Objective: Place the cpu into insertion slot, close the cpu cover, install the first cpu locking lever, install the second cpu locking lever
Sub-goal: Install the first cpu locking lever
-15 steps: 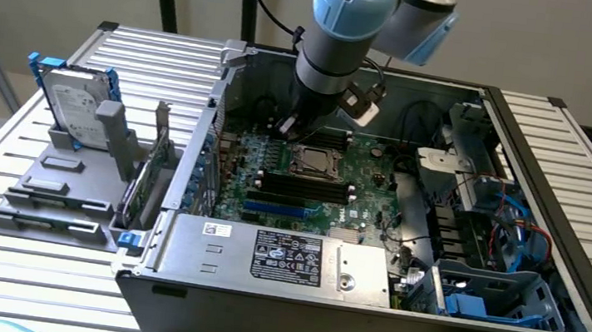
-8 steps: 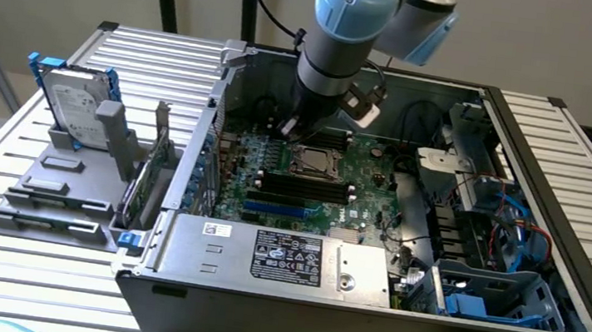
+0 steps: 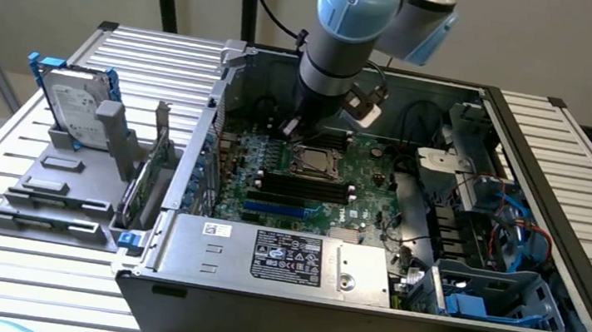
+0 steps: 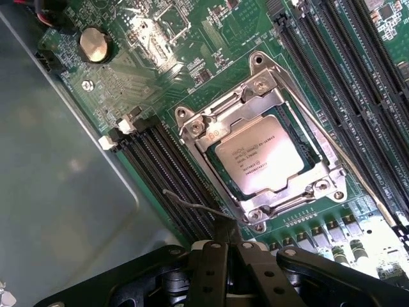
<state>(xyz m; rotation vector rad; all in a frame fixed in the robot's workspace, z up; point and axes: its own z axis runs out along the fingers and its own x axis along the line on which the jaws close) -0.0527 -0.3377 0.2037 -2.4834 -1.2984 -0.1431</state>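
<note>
The cpu [image 4: 259, 157] lay flat in the slot [image 4: 223, 179], its printed face showing through the window of the cover [image 4: 203, 131], which was down over it. Seating and cover therefore looked done, and the step in hand was, by my reading, a locking lever.

The gripper [image 4: 229, 234] was clenched on nothing, its fingers pressed together into one blunt tip just beside a corner of the slot. At that tip was the lever [image 4: 190, 203], a thin wire whose hooked free end pointed away from the slot, over the memory slots [image 4: 160, 163] on that side. Whether the tip actually bore on the wire could not be told. A second lever [image 4: 358, 185] ran along the opposite side of the slot, its free end raised off the board [image 4: 147, 70]. It was not latched.

Doing this well probably meant using the closed tip as a pusher. The best contact would be well out along the wire from the slot, where the leverage was greatest. The wire would need pressing down before it was swung in toward the slot and under its catch. It looked springy and narrow, so it could slip off the tip, and a slow, square push seemed wise. The tip had to stay off the cover and the cpu. The memory slots beside the slot left little room to stray.
</note>
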